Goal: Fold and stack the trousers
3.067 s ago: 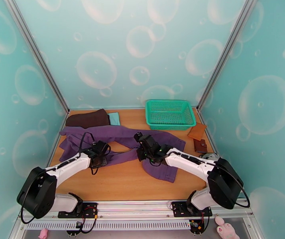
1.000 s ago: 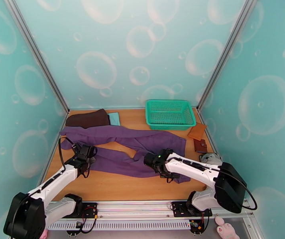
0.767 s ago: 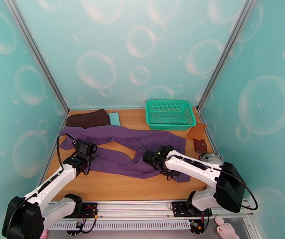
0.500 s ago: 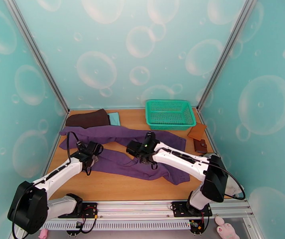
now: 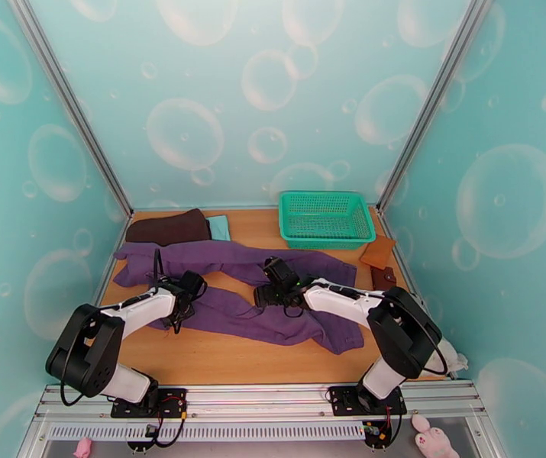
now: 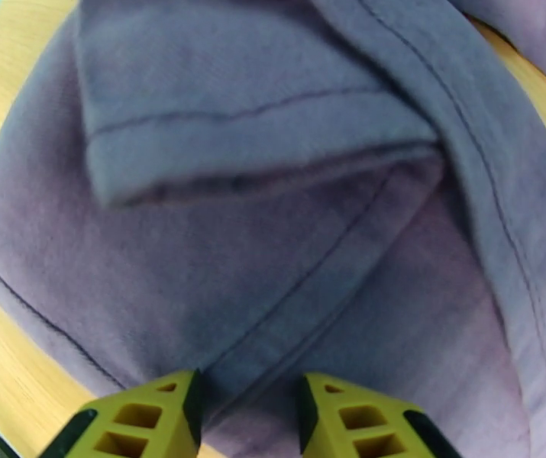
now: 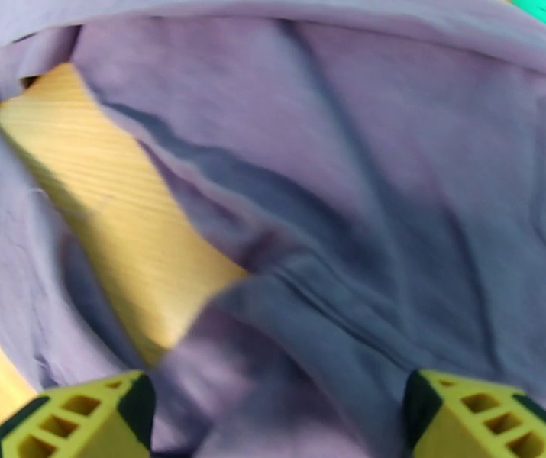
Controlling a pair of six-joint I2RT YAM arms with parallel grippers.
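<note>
Purple fabric, soft and rumpled: the trousers (image 5: 234, 313) sprawl across the wooden surface (image 5: 219, 353), one leg lying along the far side, the other bent toward us. Stitched hems and seams show plainly from the wrists. The left end effector (image 6: 248, 406) sits on the cloth's left end, yellow latticed fingers partly apart with a seam running into the gap, and we can't tell whether it pinches. The right end effector (image 7: 276, 421) gapes wide above the crotch folds, holding nothing. A second ago it sat nearer us, and the left one has slid rightward!
</note>
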